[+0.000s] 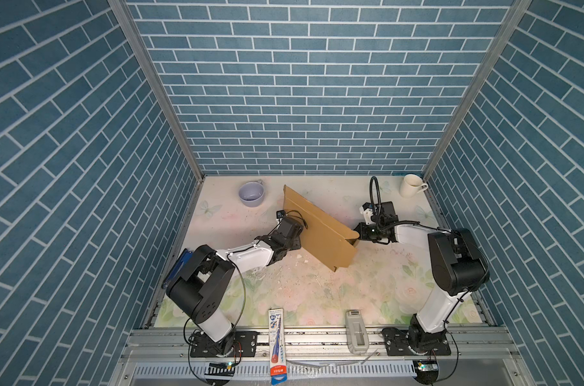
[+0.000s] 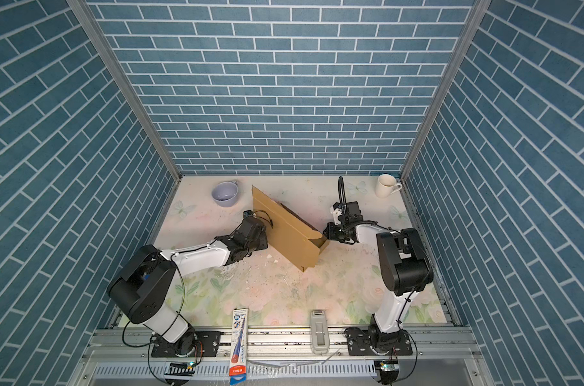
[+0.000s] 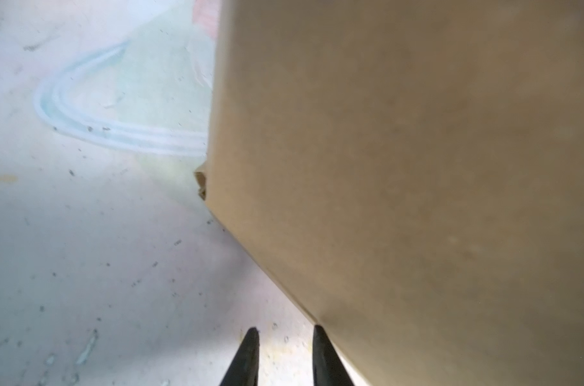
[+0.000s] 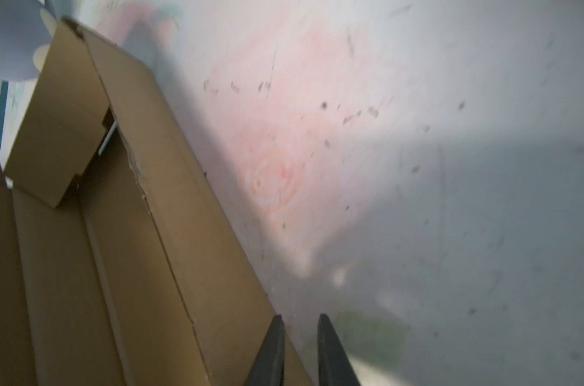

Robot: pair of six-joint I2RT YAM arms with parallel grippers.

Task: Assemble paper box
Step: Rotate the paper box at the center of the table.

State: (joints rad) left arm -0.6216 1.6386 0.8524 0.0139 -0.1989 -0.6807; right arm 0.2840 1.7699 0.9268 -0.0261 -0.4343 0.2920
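- Standing tilted on the flowered table (image 1: 317,287), the paper box (image 1: 320,230) sits between our two arms, toward the back.
- Our left gripper (image 3: 285,330) has its jaws slightly apart and empty, with one fingertip at the box's lower edge.
- Our right gripper (image 4: 299,316) also shows a narrow, empty gap, just beside the box's outer wall.

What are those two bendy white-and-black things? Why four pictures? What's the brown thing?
They are two robot arms, left arm and right arm, each ending in a two-fingered pincer. Two pictures look down from above; the others come from cameras on the wrists. On the flowery table stands a brown paper box on its edge, with a purple cup, a white mug and a pen packet nearby. Nothing is pinched: the left gripper and right gripper are slightly open, fingers beside the cardboard.
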